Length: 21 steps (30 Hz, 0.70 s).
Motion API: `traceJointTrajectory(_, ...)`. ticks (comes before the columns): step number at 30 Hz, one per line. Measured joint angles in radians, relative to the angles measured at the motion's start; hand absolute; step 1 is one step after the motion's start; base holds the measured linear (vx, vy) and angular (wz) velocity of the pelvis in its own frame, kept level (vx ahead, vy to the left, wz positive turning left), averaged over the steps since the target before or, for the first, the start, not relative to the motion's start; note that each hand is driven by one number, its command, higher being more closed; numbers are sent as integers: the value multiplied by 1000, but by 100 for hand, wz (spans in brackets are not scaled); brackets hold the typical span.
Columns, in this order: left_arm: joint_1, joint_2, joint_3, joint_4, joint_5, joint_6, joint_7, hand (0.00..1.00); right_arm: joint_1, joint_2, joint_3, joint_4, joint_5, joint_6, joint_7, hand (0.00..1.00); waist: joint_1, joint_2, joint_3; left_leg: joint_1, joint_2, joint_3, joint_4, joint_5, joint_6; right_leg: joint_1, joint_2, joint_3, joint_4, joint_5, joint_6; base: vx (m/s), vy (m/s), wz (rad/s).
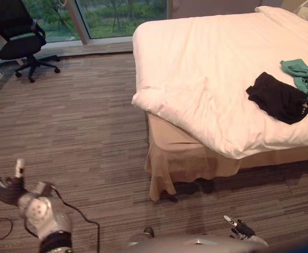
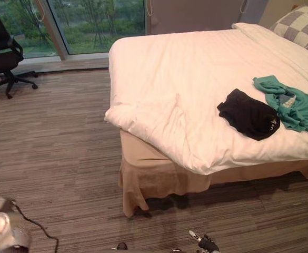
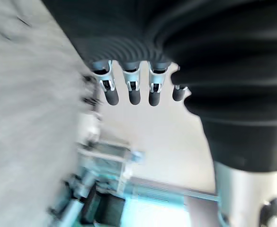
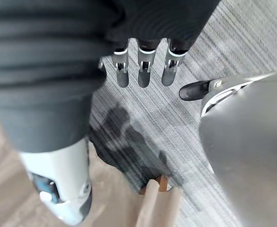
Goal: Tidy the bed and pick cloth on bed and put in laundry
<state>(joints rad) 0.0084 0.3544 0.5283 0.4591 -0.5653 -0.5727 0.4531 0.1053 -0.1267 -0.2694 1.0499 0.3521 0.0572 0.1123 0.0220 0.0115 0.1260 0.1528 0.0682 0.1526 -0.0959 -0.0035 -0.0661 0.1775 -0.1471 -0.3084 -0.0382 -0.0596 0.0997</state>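
Bed [image 1: 206,63], black cloth [image 1: 277,97] far from right hand [image 1: 240,229]

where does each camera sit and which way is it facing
Left eye view: on the head, looking down at carpet and a bed with black cloth and green cloth; left hand lower left, right hand at bottom.
Right eye view: beside it, sharing the bed and both cloths.
Left wrist view: on that wrist, along its straight fingers; background blurred.
Right wrist view: on that wrist, along straight fingers down at carpet.
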Motion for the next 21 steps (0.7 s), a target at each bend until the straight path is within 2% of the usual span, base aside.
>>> traceJointTrajectory(2, -24, 30, -22, -62, 40, 6, -50, 0, 4, 1, 0, -15, 10, 13, -7, 0, 0, 1, -1, 0, -1, 2, 0, -1, -1, 3, -1, 0, -6, 1, 0, 48, 3, 2)
traceJointTrajectory(3, -44, 57, -58, -66, 133, -59, -53, 0, 4, 2, 0, -15, 14, 17, -10, 0, -2, 4, -2, 0, 0, 8, 0, -1, -1, 4, -1, 3, -10, 1, 1, 38, 2, -6)
traceJointTrajectory(4, -67, 82, -90, -79, 292, -170, -33, 0, 7, 3, -2, -14, 15, 24, -10, 0, -1, 4, -2, 3, 1, 23, 0, -2, -3, 4, 1, 16, -14, 3, 0, 29, 4, -10)
traceJointTrajectory(5, -85, 100, -110, -93, 361, -203, -20, 0, 9, 3, -4, -14, 15, 27, -9, 0, -1, 5, -3, 4, 1, 34, 0, -2, -3, 3, 1, 22, -15, 3, 0, 6, 3, -17)
traceJointTrajectory(7, -203, 184, -219, -125, 617, -218, 73, 0, 15, 3, -27, -14, -4, 34, -6, 0, -9, 16, -10, 4, 6, 68, 0, -3, -4, -9, 4, 39, -14, 8, -3, -29, 1, -27)
traceJointTrajectory(8, -237, 201, -253, -126, 668, -214, 95, 0, 15, 3, -35, -14, -5, 33, -6, 0, -11, 21, -12, 3, 7, 80, 0, -3, -5, -20, 5, 49, -14, 10, -5, -57, 6, -53)
traceJointTrajectory(9, -330, 221, -354, -146, 818, -144, 153, 0, 17, 2, -39, -14, -4, 24, -7, 0, -28, 36, -19, -20, 9, 107, 0, -4, -6, -54, 6, 75, -11, 20, -7, -63, 5, -46)
traceJointTrajectory(12, -421, 211, -462, -169, 931, -47, 192, 0, 12, 6, -39, -14, -2, 9, -11, 0, -58, 50, -16, -77, 11, 117, 0, 0, -1, -127, 6, 91, 13, 25, -8, -73, 0, -22)
traceJointTrajectory(13, -487, 203, -533, -188, 860, 64, 155, 0, 5, 10, -38, -14, 21, -5, -19, 0, -81, 54, 11, -111, 11, 126, -1, 11, 1, -173, 6, 103, 27, 32, -10, -78, 2, -16)
traceJointTrajectory(15, -565, 186, -545, -149, 773, 193, 123, 0, -1, 11, -36, -14, 49, -14, -32, 0, -92, 49, 38, -142, 15, 143, 0, 20, 1, -217, 7, 122, 30, 44, -15, -83, 5, -29)
traceJointTrajectory(16, -657, 184, -543, -37, 731, 257, 119, 0, -7, 9, -37, -15, 72, -26, -42, 0, -99, 41, 68, -165, 18, 156, 0, 31, 1, -255, 11, 138, 34, 54, -19, -54, -4, -32)
traceJointTrajectory(19, -740, 179, -537, 76, 694, 299, 132, 0, -25, 5, -35, -44, 96, -38, -55, 0, -120, 36, 124, -194, 19, 178, 0, 40, 1, -311, 12, 164, 64, 54, -22, -17, -12, -24)
traceJointTrajectory(21, -769, 160, -539, 84, 695, 333, 146, 0, -32, 7, -18, -84, 96, -51, -56, 0, -117, 38, 141, -211, 18, 213, 1, 40, 0, -359, 11, 198, 89, 52, -23, 12, 12, -38)
